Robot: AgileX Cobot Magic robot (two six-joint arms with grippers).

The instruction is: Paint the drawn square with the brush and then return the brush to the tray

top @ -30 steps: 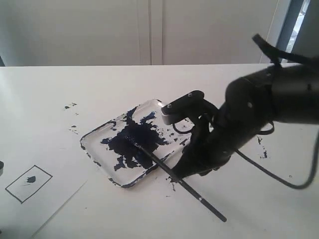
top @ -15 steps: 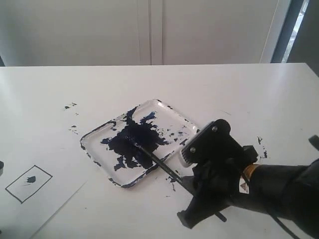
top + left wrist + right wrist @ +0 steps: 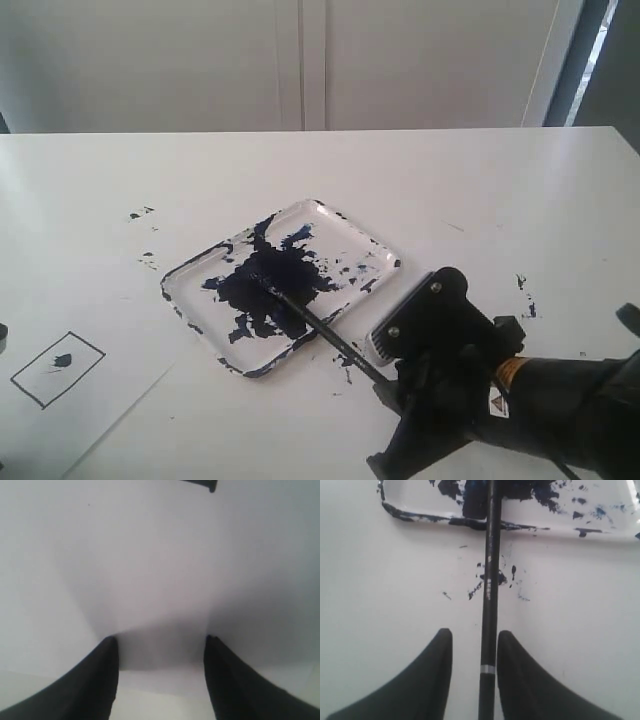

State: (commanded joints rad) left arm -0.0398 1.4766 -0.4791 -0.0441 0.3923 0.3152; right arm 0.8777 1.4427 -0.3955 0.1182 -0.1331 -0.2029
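Where the tray (image 3: 322, 215) sits near the middle of the tabletop (image 3: 450, 180), its clear floor carries a large blue-black paint blotch with smaller smears around it. The brush (image 3: 320, 330) lies with its tip in that blotch, its handle crossing the near rim and running out onto the tabletop. The bristles cannot be told apart from the dark paint.

The handle passes between the fingers of the right tool (image 3: 475, 631), which stands parted around it. A clear gap shows on one side, while the other finger is at or just beside the handle. The silver band (image 3: 487, 669) lies between the fingers. The exterior view hides the brush's rear end and these fingers under the arm's black body.

The drawn square (image 3: 57, 369) is on a paper sheet (image 3: 100, 410) well apart from the tray. It is mostly white inside, with one small dark dab. Dark splatters (image 3: 140, 213) dot the tabletop.

The left tool (image 3: 159, 640) is spread wide over a blurred white surface, with nothing between its fingers. A dark shape cut off at that view's edge cannot be identified.
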